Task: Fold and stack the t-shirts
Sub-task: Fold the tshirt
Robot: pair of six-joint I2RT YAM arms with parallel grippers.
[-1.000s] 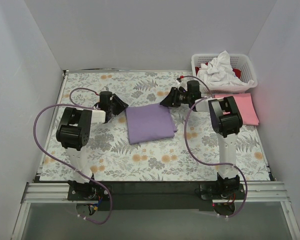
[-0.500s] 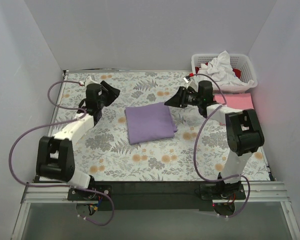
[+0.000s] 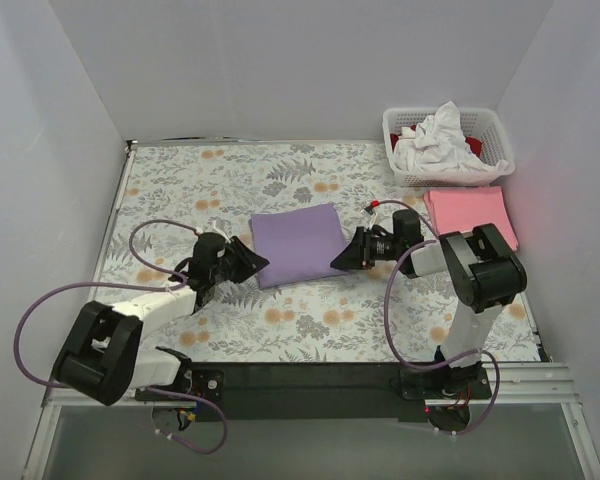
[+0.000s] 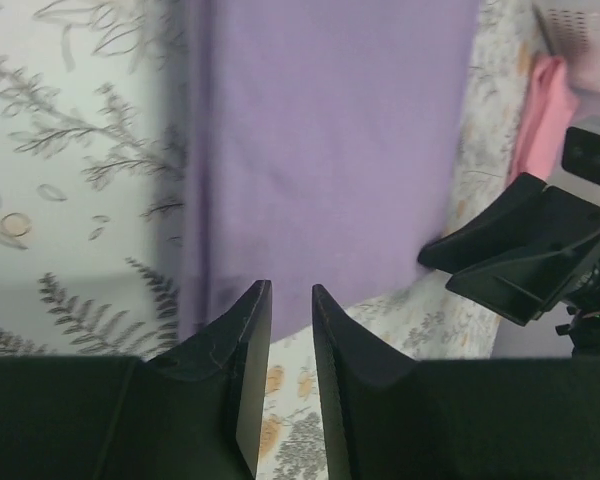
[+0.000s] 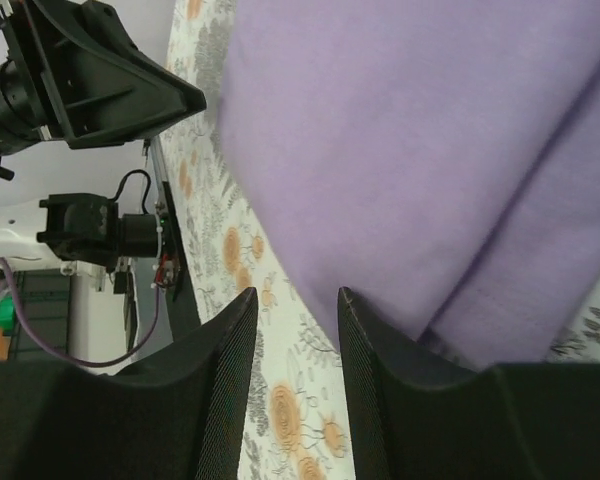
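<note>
Lavender t-shirt [image 3: 298, 243]: folded flat, centre of floral cloth [image 3: 310, 322]. Left gripper [image 4: 290, 290]: at near-left corner, fingers narrowly parted, pinching nothing. Right gripper [image 5: 297, 295]: at near-right corner, fingers spread wider, also empty. Pink t-shirt [image 3: 470, 213]: folded, far right, on near side of basket [image 3: 501, 137] holding white t-shirt [image 3: 435, 140] and red t-shirt [image 3: 474, 147].

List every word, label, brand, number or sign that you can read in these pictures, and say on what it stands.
None can be read. The purple t-shirt, the pink t-shirt, the white basket and the floral cloth show no text.
</note>
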